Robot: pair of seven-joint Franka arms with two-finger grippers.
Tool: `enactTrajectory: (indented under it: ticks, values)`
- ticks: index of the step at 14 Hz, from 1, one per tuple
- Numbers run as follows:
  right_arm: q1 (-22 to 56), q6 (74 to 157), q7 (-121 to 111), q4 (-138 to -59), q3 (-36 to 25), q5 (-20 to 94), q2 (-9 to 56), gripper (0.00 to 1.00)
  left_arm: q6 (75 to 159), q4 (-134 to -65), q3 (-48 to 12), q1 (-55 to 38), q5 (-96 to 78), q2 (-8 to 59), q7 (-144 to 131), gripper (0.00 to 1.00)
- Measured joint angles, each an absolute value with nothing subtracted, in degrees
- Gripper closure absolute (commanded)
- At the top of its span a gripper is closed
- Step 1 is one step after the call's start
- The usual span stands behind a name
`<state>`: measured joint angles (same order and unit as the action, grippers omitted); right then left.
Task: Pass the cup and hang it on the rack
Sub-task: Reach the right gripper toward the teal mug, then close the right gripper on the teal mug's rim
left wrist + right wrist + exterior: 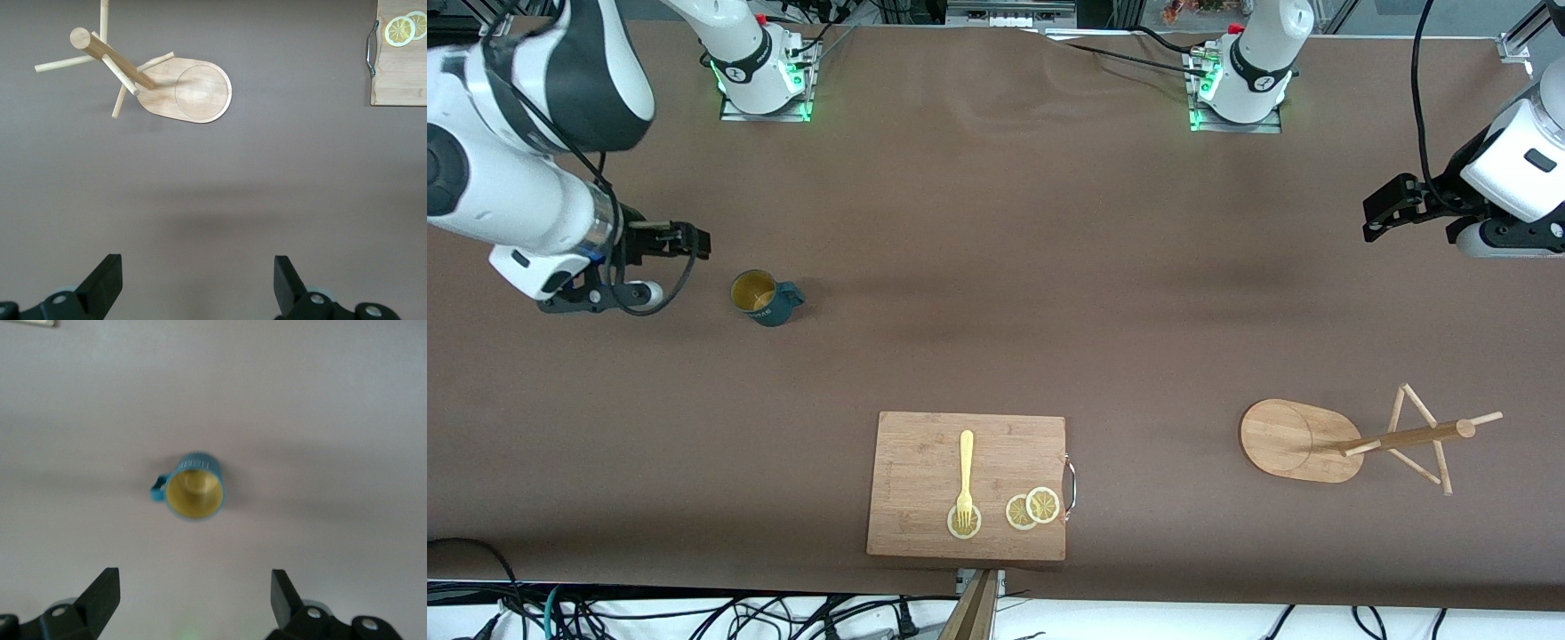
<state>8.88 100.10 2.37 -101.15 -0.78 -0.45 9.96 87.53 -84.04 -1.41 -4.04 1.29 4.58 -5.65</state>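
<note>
1. The small dark teal ribbed cup (764, 297) with a yellowish inside stands upright on the brown worktop (996, 267) toward the right arm's end, its little handle turned toward the left arm's end; nothing touches it
2. The right pincer (689, 242) is still well above the cup, its fingers spread wide and empty; in the right wrist view the cup (193, 495) sits ahead between the two black fingertips (100, 593)
3. The step in hand looks like the opening one: the reach for the cup, with no grasp made yet
4. The next move calls for the right pincer to come down around the cup's wall or rim and close, leaving the handle free for the peg
5. The light bamboo rack (1352, 440) with thin pegs stands toward the left arm's end, nearer the front camera than the cup and well apart from it
6. The left pincer (1392, 206) waits in the air, wide open and empty, over bare worktop near the rack (160, 80)
</note>
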Motion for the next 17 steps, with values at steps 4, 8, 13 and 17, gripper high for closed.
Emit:
enactTrajectory:
  ticks: [4, 8, 13, 17]
  values:
    - [8.9, 117.9, 2.4, -116.0, -0.9, -0.6, 9.9, 0.0, 87.5, -84.0, -1.4, -4.0, 1.3, 4.7, -5.6, 0.0]
    - [8.9, 129.0, 2.4, -124.8, -1.2, -0.7, 9.4, 0.0, 87.5, -84.0, -1.4, -4.0, 1.3, 4.7, -5.6, 0.0]
    - [8.9, 134.7, 2.4, -128.6, -1.8, -0.7, 9.0, 0.0, 87.5, -84.0, -1.4, -4.0, 1.3, 4.7, -5.6, 0.0]
    - [8.8, 139.5, 2.4, -132.0, -1.8, -0.7, 9.1, 0.38, 87.5, -84.0, -1.4, -4.0, 1.3, 4.7, -5.6, 0.0]
